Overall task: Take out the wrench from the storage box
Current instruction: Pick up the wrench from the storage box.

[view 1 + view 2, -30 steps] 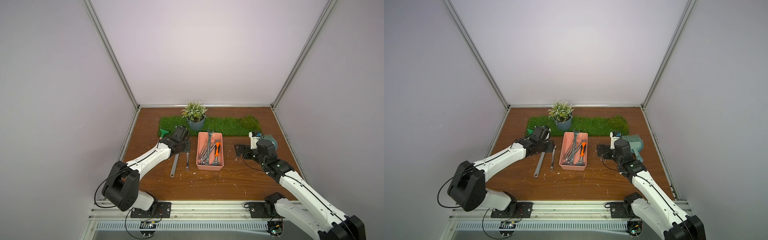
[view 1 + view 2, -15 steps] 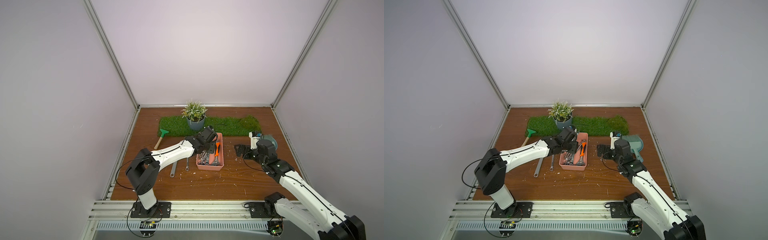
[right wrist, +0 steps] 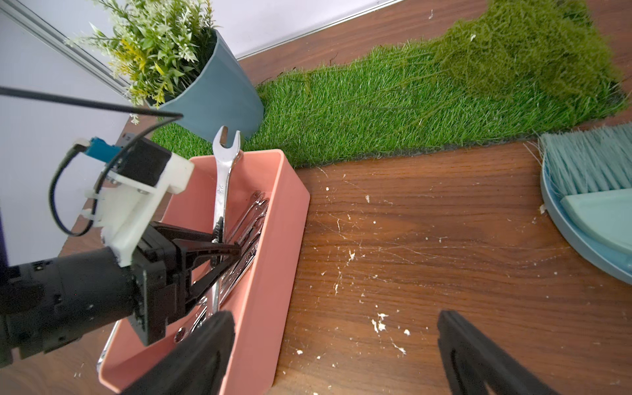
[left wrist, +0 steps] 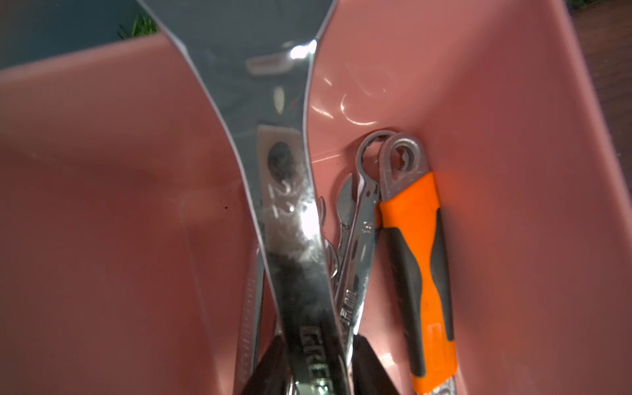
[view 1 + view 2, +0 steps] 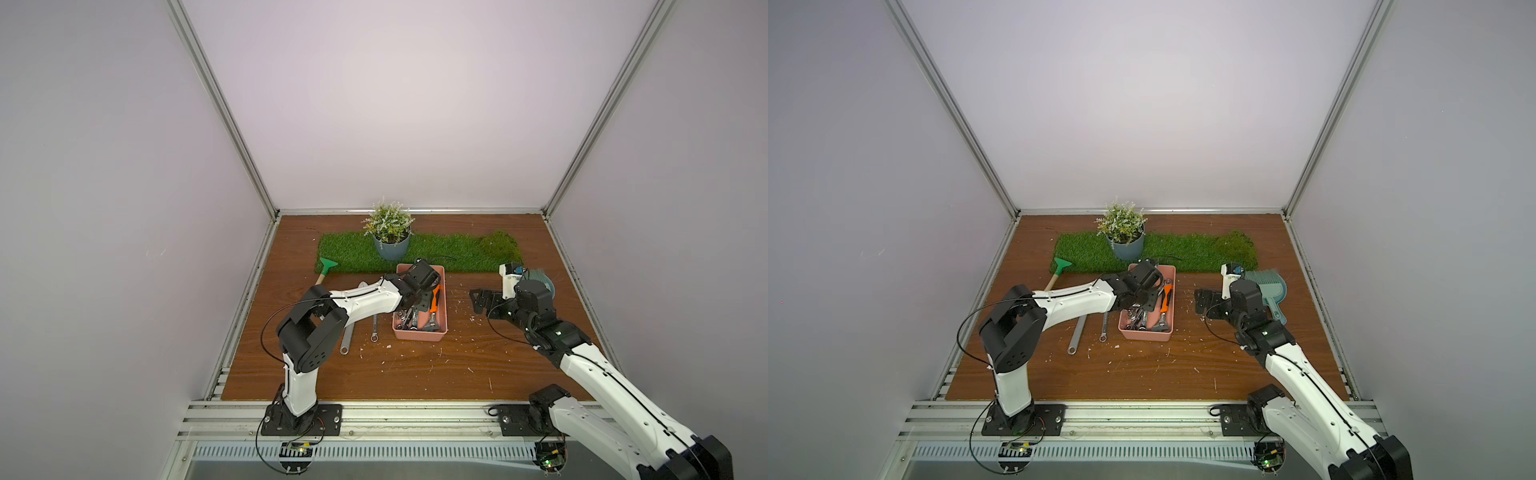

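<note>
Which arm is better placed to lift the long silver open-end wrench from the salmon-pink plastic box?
Left. The left gripper is closing around the long silver open-end wrench inside the salmon-pink plastic storage box; the right gripper stands open beside it, empty.

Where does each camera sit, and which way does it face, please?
Top views: high in front, looking down at the table; left arm and right arm show.
Left wrist: inside the storage box, looking along the large wrench; left tool flanks it.
Right wrist: beside the box, facing plant pot; open right tool shows.
Wrist views share that wrench.
</note>
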Robot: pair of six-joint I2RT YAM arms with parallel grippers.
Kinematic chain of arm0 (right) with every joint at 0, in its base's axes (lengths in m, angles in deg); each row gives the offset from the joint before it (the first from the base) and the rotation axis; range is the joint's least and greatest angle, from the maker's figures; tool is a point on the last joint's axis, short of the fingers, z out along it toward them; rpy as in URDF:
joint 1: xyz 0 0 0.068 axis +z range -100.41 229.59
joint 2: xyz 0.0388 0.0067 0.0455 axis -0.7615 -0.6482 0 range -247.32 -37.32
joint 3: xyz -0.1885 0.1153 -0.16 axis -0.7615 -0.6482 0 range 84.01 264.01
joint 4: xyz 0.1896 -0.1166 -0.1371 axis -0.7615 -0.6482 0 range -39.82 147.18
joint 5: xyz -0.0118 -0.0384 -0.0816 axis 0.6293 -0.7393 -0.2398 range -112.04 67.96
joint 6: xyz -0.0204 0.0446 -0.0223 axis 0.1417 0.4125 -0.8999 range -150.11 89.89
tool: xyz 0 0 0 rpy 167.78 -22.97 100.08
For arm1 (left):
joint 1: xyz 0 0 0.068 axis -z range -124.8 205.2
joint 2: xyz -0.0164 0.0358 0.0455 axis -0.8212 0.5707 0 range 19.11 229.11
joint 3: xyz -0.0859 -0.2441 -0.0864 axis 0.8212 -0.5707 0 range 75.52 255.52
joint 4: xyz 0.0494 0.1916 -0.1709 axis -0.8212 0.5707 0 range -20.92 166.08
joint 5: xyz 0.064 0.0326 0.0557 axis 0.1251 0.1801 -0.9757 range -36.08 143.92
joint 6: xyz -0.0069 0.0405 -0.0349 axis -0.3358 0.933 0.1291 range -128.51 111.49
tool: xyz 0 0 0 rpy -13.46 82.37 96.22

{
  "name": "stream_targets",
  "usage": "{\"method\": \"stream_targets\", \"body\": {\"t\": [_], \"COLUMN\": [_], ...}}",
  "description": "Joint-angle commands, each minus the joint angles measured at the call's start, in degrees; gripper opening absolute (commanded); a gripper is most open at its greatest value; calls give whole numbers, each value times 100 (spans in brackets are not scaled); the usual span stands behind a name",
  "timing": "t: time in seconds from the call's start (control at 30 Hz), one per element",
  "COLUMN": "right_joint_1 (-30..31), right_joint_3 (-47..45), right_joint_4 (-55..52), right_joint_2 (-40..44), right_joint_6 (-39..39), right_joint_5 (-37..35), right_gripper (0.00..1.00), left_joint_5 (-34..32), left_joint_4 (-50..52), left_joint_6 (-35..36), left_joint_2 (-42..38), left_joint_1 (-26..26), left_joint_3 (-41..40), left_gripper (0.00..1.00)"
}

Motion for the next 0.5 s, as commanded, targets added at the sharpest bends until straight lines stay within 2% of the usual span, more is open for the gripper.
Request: {"method": "stream_targets", "body": {"t": [0.0, 0.2, 0.33, 0.47], "right_joint_1": [-30, -44, -53, -48], "right_joint_3": [52, 29, 14, 19], "right_joint_4": [47, 37, 87, 87], "right_joint_2": [104, 156, 135, 140], "right_joint_6": [-105, -118, -80, -79], "right_joint_5": [-35, -53, -13, -8], "right_gripper": [99, 99, 99, 99], "left_joint_5": [-8, 175, 105, 150], "left_joint_4": [23, 22, 75, 76], "left_joint_6": [-48, -187, -232, -286], "left_joint_2": [43, -126, -359, -603], "left_joint_1": [65, 117, 180, 185], "left_joint_3": [112, 146, 260, 270], "left_gripper": [25, 5, 1, 0]}}
